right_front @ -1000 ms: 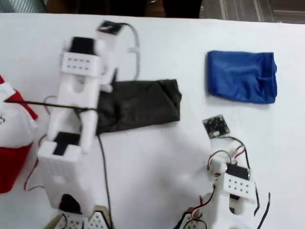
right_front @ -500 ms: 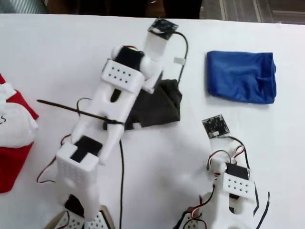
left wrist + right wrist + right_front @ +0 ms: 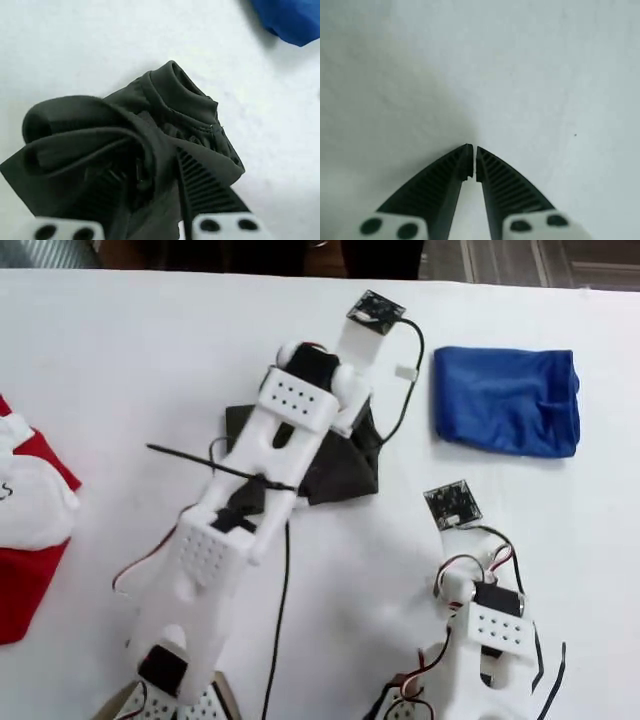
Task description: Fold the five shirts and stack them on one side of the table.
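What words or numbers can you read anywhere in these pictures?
No text can be read anywhere.
Red and white shirt: a dark mark at the picture's edge, cut off and unreadable.
Small circuit boards on the arms: any markings are too small to read.
Black shirt and blue shirt: no print shows.

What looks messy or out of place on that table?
The black shirt is bunched into a crumpled wad in the left gripper, with folds sticking up, while the blue shirt lies flat and neatly folded nearby. A red and white garment sits heaped on the other side of the table.
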